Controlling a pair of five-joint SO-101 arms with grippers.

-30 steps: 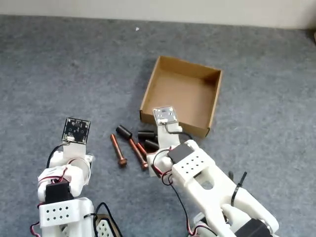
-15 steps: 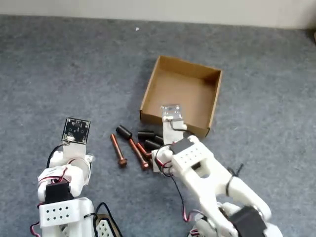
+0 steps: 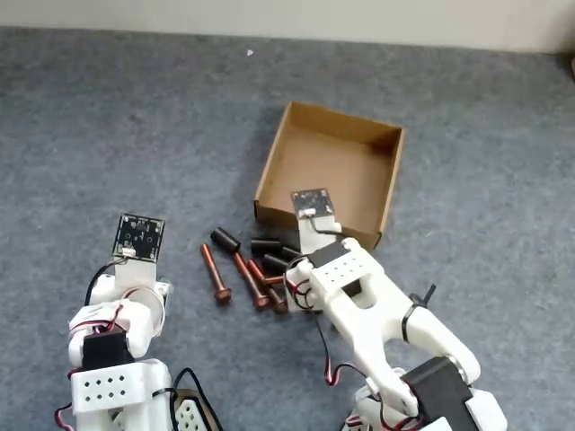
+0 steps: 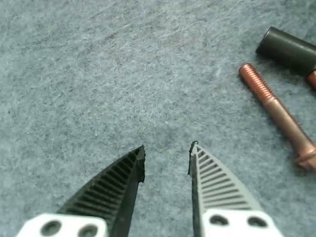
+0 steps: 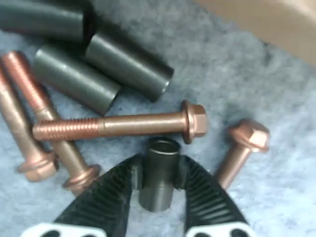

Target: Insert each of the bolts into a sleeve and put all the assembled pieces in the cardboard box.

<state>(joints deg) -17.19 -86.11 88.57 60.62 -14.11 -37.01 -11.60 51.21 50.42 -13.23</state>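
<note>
While R pincer (image 5: 159,163) clamps sleeve (image 5: 158,190), bolt (image 5: 123,126) lies crosswise just beyond | L pincer (image 4: 167,154) agape, empty

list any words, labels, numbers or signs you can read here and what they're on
None can be read. The cardboard box is plain, the bolts and sleeves show no stamped marks that can be made out, and the circuit boards on the arms' wrists carry only specks too small to read.
</note>
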